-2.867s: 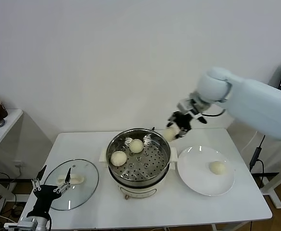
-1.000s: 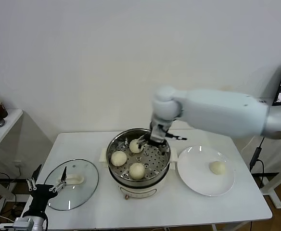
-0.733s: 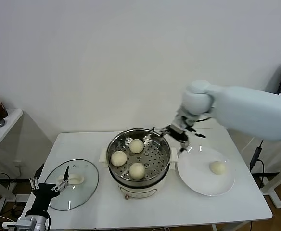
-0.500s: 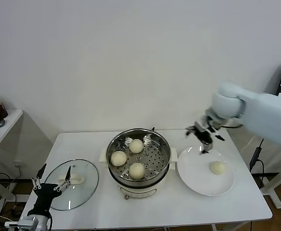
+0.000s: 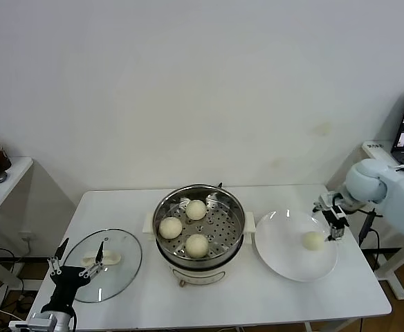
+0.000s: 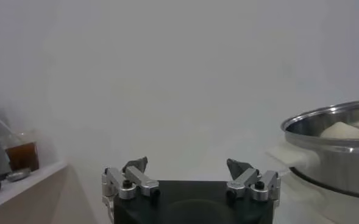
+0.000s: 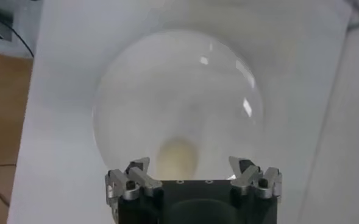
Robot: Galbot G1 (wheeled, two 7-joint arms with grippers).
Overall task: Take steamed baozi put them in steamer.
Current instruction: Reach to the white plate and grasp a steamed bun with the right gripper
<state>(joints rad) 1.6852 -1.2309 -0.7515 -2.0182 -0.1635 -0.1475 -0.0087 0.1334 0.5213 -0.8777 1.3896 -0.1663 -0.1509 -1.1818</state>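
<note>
Over the plate [image 5: 285,259], your right gripper [image 5: 333,223] hangs spread and empty beside the last baozi [image 5: 314,240]; centre the jaws on it, descend straight, close gently, then carry it to the steamer [image 5: 166,207].

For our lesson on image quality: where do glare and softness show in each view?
Right wrist view: bright glints on the plate, the last baozi soft. Left wrist view: steamer rim shines. Head view: even light, glass lid faintly reflective.
</note>
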